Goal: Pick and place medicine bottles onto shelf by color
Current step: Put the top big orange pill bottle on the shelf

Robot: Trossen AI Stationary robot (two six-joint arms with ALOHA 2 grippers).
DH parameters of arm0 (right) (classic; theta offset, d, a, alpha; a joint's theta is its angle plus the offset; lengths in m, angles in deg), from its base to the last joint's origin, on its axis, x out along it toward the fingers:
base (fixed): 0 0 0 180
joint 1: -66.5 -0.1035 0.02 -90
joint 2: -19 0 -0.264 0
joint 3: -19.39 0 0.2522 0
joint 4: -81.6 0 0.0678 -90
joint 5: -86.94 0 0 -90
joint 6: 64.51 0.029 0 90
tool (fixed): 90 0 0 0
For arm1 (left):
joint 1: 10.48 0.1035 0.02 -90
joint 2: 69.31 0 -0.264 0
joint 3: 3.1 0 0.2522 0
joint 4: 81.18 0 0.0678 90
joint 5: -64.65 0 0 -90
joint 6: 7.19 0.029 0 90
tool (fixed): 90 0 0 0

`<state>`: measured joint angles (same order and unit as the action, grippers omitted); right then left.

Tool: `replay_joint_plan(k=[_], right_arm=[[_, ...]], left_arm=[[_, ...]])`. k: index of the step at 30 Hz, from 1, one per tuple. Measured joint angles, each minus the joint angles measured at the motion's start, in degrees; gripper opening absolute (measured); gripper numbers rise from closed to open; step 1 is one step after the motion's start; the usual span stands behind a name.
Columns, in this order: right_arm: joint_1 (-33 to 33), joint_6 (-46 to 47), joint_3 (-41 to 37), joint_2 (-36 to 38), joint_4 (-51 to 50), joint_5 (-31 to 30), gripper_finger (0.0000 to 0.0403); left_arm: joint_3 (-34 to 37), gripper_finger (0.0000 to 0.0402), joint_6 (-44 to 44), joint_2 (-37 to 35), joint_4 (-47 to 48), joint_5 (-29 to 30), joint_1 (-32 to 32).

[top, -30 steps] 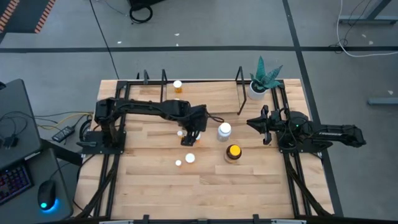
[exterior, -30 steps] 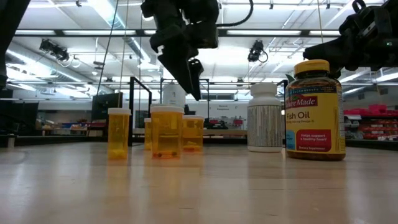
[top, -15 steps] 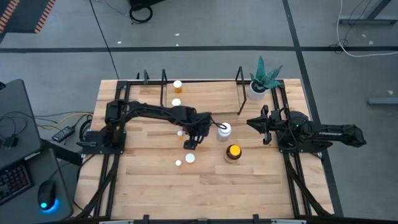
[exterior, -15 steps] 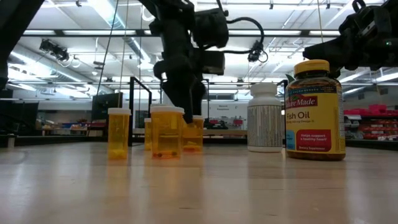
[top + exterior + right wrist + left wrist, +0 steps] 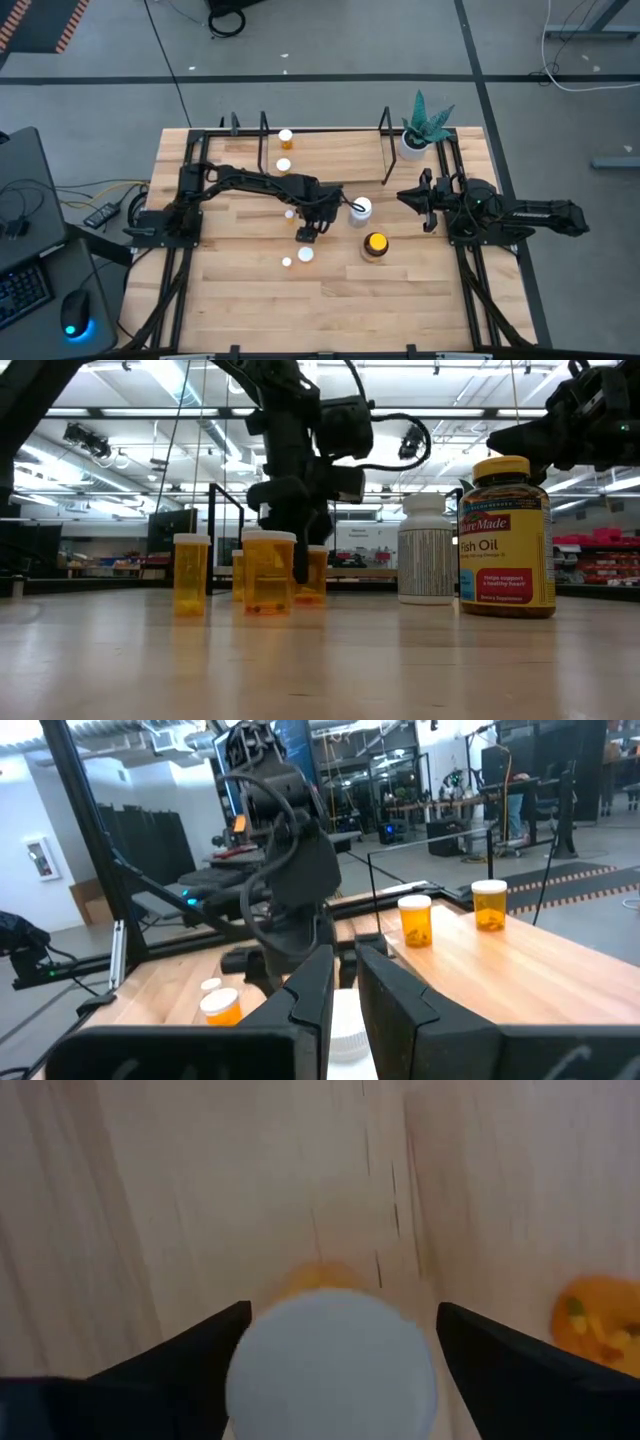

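Observation:
My left gripper point(image 5: 307, 233) point(image 5: 340, 1342) is open and points down over a small orange bottle near the table's middle. Its fingers stand on either side of that bottle's white cap point(image 5: 330, 1365), close to it; I cannot tell if they touch. In the low view the gripper point(image 5: 300, 555) hangs among the orange bottles point(image 5: 268, 572). Three more small bottles point(image 5: 306, 254) stand nearby on their bases. The white bottle point(image 5: 360, 208) and the yellow-capped amber bottle point(image 5: 375, 243) stand to the right. Two orange bottles point(image 5: 286, 135) stand on the shelf point(image 5: 320, 150). My right gripper point(image 5: 412, 199) waits at the right, open by a narrow gap.
A white pot with a green plant point(image 5: 420, 132) stands at the far right corner beside the shelf's post point(image 5: 385, 150). Black frame rails point(image 5: 470, 290) run along both sides of the table. Bare wood lies toward the near edge point(image 5: 330, 310).
My left gripper has moved toward the table's near edge and come down, from above the bottles to the level of the orange bottle's cap, which now sits between its fingers. The bottles have kept their places.

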<state>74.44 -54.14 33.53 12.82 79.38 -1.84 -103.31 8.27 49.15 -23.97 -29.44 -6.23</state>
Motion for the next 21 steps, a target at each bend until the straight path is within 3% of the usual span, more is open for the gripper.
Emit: replay_joint_plan(k=[16, 21], right_arm=[[0.0, 0.0, 0.0, -0.3, 0.8, -0.1, 0.0057], [0.0, 0.0, 0.0, -0.3, 0.8, -0.1, 0.0057]], left_arm=[[-0.1, 0.0203, 0.2, 0.2, -0.4, 1.5, 0.1], [-0.1, 0.0192, 0.3, 0.2, -0.1, 1.5, 0.5]])
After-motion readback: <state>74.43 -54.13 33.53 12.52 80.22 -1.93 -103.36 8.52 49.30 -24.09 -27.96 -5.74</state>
